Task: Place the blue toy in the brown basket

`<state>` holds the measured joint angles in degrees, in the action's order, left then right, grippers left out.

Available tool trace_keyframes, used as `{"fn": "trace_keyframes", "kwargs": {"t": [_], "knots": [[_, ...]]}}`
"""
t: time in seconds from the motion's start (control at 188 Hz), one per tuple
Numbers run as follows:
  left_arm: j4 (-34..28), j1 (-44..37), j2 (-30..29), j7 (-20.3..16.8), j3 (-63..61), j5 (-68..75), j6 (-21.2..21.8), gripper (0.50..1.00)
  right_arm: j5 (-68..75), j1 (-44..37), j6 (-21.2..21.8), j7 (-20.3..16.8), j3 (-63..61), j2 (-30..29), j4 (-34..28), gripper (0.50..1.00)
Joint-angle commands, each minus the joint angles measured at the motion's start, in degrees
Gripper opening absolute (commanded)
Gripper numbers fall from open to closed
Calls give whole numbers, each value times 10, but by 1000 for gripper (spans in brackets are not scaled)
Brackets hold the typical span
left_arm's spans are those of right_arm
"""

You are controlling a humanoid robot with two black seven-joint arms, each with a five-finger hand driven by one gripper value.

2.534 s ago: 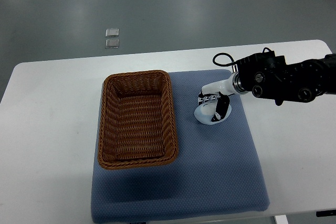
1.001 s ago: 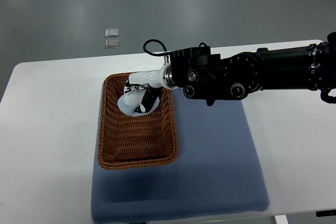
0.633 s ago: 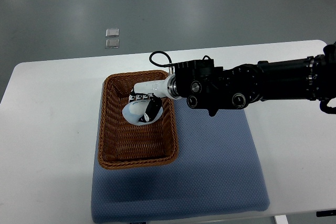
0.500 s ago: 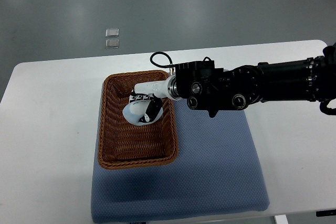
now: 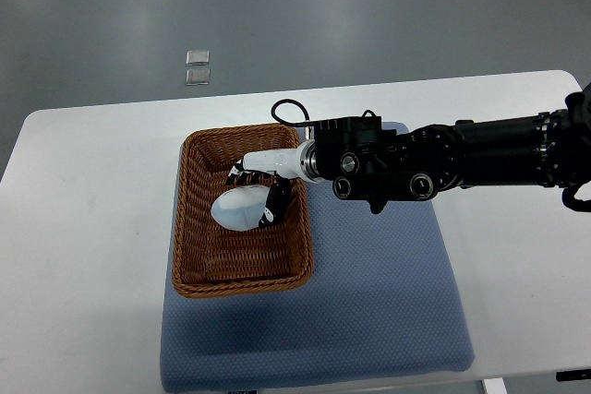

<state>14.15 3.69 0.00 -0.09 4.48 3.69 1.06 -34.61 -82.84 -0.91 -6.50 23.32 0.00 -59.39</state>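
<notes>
**Toy over basket interior, release under way**

The right hand [image 5: 251, 173] is reached in from 3 o'clock, its black forearm laid across the basket's right rim. The brown basket [image 5: 242, 210] is set on a blue mat [image 5: 388, 302] on the white table [image 5: 83, 228], long side running 12 to 6 o'clock.

The blue toy [image 5: 238, 209], pale and egg-shaped, is seen inside the basket's upper half, just below the palm. Whether it is resting on the weave or held just above it cannot be told. The fingers [image 5: 272, 205] appear loosened around it rather than clamped; one dark digit is touching its 3 o'clock side. This is judged a letting-go posture, low and well inside the walls so nothing rolls out.

The toy's long axis is aligned roughly 8 to 2 o'clock, blunt end toward 8.

The left arm is not seen.
</notes>
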Motion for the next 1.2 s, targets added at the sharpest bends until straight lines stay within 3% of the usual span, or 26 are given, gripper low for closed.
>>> {"fn": "trace_keyframes", "kwargs": {"t": [0.0, 0.16, 0.341, 0.426, 0.57, 0.703, 0.825, 0.948, 1.192], "knots": [[0, 0, 0, 0, 0, 0, 0, 1000, 0, -7, 12, 0, -20, 0, 12, 897], [-1, 0, 0, 0, 1, -1, 0, 1000, 2, -15, 64, 0, -81, 0, 29, 897], [0, 0, 0, 0, 1, 0, 0, 1000, 2, -8, 67, 1, -173, 0, 31, 897], [1, 0, 0, 0, 1, 0, 0, 1000, 2, 9, 66, 12, -231, 39, 32, 897], [0, 0, 0, 0, 1, 0, 0, 1000, 3, 78, 64, 41, -344, 95, 34, 895], [1, 0, 0, 0, 1, 0, 0, 1000, 4, 190, 54, 63, -513, 126, 45, 895], [5, 0, 0, 0, 0, 0, 0, 1000, 21, 288, 54, 91, -672, 115, 62, 895], [6, 0, 0, 0, 0, 0, 0, 1000, 135, 390, 57, 112, -815, 84, 80, 897], [6, 0, 0, 0, 0, 0, 0, 1000, 189, 432, 85, 146, -863, 40, 153, 897]]}}
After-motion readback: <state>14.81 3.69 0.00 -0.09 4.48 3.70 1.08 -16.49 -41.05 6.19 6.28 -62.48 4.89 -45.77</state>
